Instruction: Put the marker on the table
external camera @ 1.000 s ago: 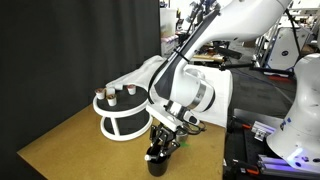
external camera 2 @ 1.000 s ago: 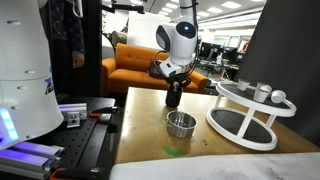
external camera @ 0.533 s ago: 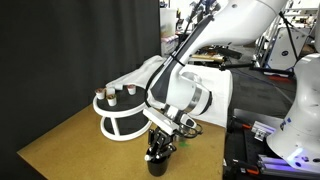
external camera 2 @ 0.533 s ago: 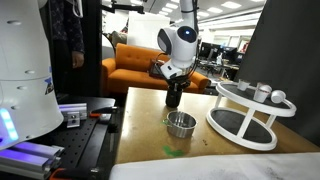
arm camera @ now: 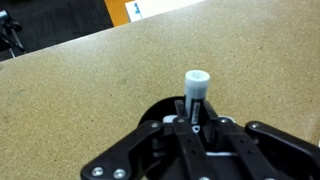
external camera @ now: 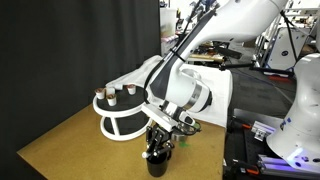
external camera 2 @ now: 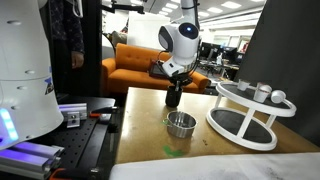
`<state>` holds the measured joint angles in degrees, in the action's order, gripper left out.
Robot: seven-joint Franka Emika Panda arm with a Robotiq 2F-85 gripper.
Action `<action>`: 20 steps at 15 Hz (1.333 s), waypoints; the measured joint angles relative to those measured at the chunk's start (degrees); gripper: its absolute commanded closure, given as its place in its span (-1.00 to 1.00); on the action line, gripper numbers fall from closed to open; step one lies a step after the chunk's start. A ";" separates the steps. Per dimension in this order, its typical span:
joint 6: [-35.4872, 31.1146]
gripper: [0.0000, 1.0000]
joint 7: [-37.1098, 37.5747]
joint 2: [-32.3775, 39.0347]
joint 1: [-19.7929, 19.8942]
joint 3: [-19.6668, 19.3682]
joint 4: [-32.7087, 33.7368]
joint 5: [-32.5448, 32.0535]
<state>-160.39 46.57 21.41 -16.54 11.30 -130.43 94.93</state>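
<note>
In the wrist view the tan table (arm camera: 70, 95) fills the left. Right of centre, the fingers (arm camera: 172, 128) are closed on the marker (arm camera: 197, 84), which is upright, white end up, clear of the table. In an exterior view they hang over the black cup (external camera: 155, 167); in an exterior view a metal cup (external camera 2: 180, 124) and a white stand (external camera 2: 245, 125) sit further right.

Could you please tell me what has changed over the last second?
A little has visibly changed. The arm's wrist shifted only slightly above the black cup. The fingers have closed around the marker, which has not been lifted out of that cup. The metal cup and the white stand stayed where they were.
</note>
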 measured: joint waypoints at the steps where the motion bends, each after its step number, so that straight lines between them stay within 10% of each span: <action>1: 0.01 0.90 -0.10 -1.15 0.00 0.04 -0.17 -0.14; 10: -4.41 0.90 -1.93 -19.74 -0.09 1.48 -8.34 -0.67; 20: -11.15 0.90 -1.69 -20.61 0.68 1.61 -20.33 -0.46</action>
<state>-171.54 44.88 0.80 -15.86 12.90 -150.76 94.47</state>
